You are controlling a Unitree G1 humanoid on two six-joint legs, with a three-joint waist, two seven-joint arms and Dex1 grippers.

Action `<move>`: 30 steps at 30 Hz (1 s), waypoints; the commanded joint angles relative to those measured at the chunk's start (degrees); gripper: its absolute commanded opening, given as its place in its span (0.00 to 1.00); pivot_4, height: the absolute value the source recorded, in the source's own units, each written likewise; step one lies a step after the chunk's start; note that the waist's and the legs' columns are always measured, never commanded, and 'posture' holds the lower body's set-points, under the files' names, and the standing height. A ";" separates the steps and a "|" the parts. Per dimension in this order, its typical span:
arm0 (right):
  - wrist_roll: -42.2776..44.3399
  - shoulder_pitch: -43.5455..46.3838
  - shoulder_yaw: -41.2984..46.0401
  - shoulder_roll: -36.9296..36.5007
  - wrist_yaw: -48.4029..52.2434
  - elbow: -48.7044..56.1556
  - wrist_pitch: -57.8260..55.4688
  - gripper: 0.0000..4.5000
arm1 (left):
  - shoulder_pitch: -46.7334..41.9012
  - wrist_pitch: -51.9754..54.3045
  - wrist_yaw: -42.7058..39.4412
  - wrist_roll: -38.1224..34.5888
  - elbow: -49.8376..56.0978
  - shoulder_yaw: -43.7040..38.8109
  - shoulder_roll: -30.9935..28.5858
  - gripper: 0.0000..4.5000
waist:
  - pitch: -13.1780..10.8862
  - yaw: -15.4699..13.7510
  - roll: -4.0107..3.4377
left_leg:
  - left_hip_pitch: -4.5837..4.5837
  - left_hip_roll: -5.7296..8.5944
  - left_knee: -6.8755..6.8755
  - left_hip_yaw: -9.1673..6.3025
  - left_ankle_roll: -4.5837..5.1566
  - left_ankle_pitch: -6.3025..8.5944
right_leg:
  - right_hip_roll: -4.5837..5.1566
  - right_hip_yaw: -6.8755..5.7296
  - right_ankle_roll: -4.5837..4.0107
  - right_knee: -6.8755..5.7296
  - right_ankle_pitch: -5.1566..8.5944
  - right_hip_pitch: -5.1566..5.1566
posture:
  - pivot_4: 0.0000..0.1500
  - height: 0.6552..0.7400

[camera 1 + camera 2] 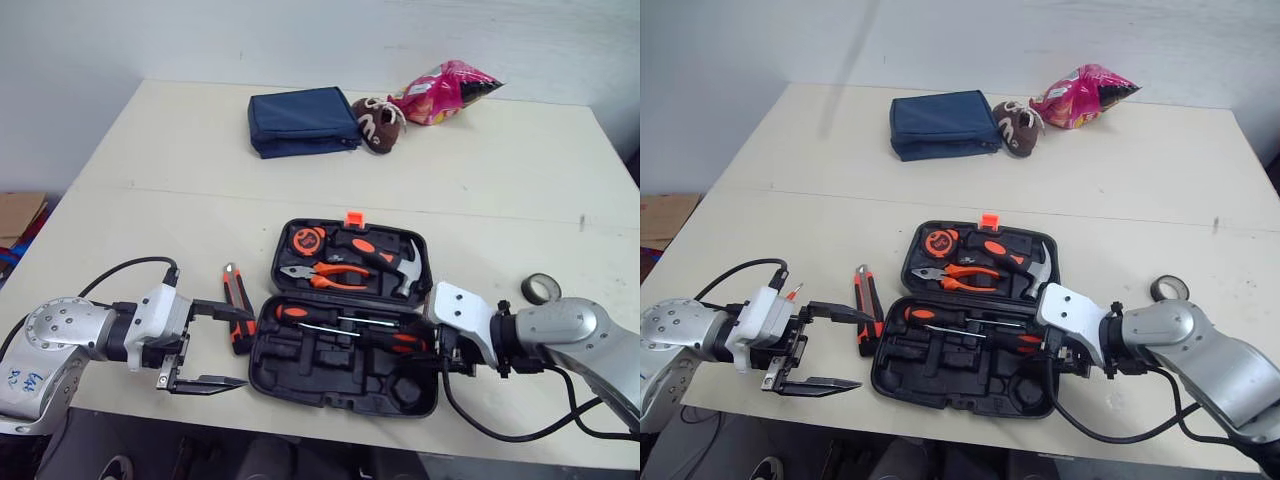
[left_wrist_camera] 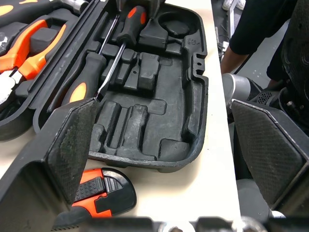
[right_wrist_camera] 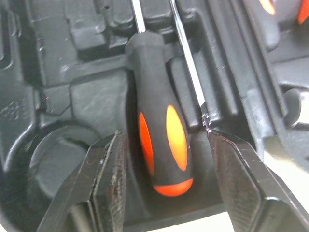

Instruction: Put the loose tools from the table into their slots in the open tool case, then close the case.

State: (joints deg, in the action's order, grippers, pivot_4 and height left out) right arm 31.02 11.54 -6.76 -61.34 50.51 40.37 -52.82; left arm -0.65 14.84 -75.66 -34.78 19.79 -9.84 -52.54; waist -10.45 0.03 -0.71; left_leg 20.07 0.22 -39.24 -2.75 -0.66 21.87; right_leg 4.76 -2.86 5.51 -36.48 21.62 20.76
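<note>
The black tool case (image 1: pixel 300 380) lies open near the table's front edge. Its far half holds a tape measure (image 1: pixel 307 240), pliers (image 1: pixel 325 275) and a hammer (image 1: pixel 400 265). Two orange-and-black screwdrivers (image 1: pixel 335 317) lie in the near half. An orange-and-black utility knife (image 1: pixel 236 303) rests on the table just left of the case. My left gripper (image 1: pixel 240 347) stands open beside it, the far finger (image 2: pixel 72 150) over the knife (image 2: pixel 104 193). My right gripper (image 3: pixel 164 145) is open at the case's right end, straddling a screwdriver handle (image 3: pixel 161 140) without touching it.
A black tape roll (image 1: pixel 541 288) lies on the table right of the case. At the far side sit a blue pouch (image 1: pixel 302 120), a brown shoe-like object (image 1: pixel 377 124) and a pink snack bag (image 1: pixel 445 90). A person in dark clothes (image 2: pixel 256 29) stands beyond the table edge.
</note>
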 commanded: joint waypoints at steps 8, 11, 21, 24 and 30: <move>2.99 -5.08 14.13 -1.58 7.13 -1.44 8.74 0.64 | 0.95 -1.65 -0.43 0.26 -0.08 -1.01 0.21 1.00 | 0.00 -0.03 0.00 | -0.01 0.00 -0.01 0.00 0.00 0.00 | -0.01 -0.02 0.00 -0.03 0.00 -0.03 | 1.00 1.00; 5.06 -4.68 15.32 4.13 8.23 -2.47 15.89 0.64 | 0.36 -1.97 -0.20 -0.08 -0.38 -0.92 0.73 1.00 | 0.00 0.01 0.01 | -0.02 0.00 -0.01 0.00 0.01 0.00 | -0.02 -0.01 0.01 -0.04 0.00 -0.05 | 1.00 1.00; -4.68 -3.00 1.13 19.44 8.19 -11.69 30.99 0.01 | -2.57 -1.39 -0.11 0.22 -0.77 0.87 1.73 1.00 | 0.04 0.05 0.10 | -0.02 0.01 -0.04 0.01 -0.02 -0.02 | -0.04 0.01 0.01 -0.18 0.00 -0.01 | 1.00 1.00; -9.27 -1.91 -1.48 19.77 8.77 -17.57 35.17 0.01 | -2.83 -1.23 -0.01 0.29 -0.68 1.04 1.82 1.00 | 0.04 0.08 0.10 | -0.01 0.02 -0.06 0.00 -0.02 -0.01 | -0.04 0.00 0.01 -0.18 0.00 -0.01 | 1.00 1.00; -12.51 -2.16 -3.87 19.22 11.46 -21.02 39.81 0.01 | -2.39 -0.56 -0.34 0.29 -0.14 1.42 1.37 1.00 | 0.04 0.18 0.10 | 0.00 0.00 -0.06 0.01 -0.02 -0.02 | -0.06 0.01 0.01 -0.27 0.00 0.06 | 1.00 1.00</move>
State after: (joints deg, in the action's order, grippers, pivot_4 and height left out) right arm 18.90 9.79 -10.32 -42.21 60.86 19.32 -14.19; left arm -3.29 14.29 -75.78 -34.57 18.98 -8.19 -50.61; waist -10.41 0.21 -0.61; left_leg 20.07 0.22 -39.30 -2.74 -0.68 21.86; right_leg 4.70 -2.85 5.52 -36.76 21.62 20.82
